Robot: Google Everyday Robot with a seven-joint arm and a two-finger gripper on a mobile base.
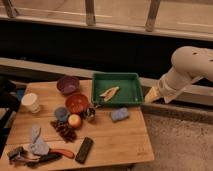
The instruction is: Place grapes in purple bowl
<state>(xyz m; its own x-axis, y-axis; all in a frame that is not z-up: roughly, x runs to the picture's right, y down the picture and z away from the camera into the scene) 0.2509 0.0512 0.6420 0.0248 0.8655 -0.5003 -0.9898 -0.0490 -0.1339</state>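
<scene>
The grapes [64, 130], a dark reddish-brown bunch, lie on the wooden table [120, 142] left of centre, just below a yellow-orange fruit [75, 120]. The purple bowl [68, 85] stands at the table's back, left of the green tray, and looks empty. My white arm [187, 67] reaches in from the right. Its gripper [152, 95] is the pale tip hanging off the table's right edge, beside the green tray. It is far from the grapes and the bowl and touches nothing.
A green tray [131, 80] at the back holds a pale object [110, 92]. Around the grapes are a red-orange bowl [77, 103], small blue dish [61, 113], small can [90, 113], blue sponge [120, 114], white cup [31, 102], black bar [84, 150], grey cloth [36, 145] and red-handled tool [62, 153].
</scene>
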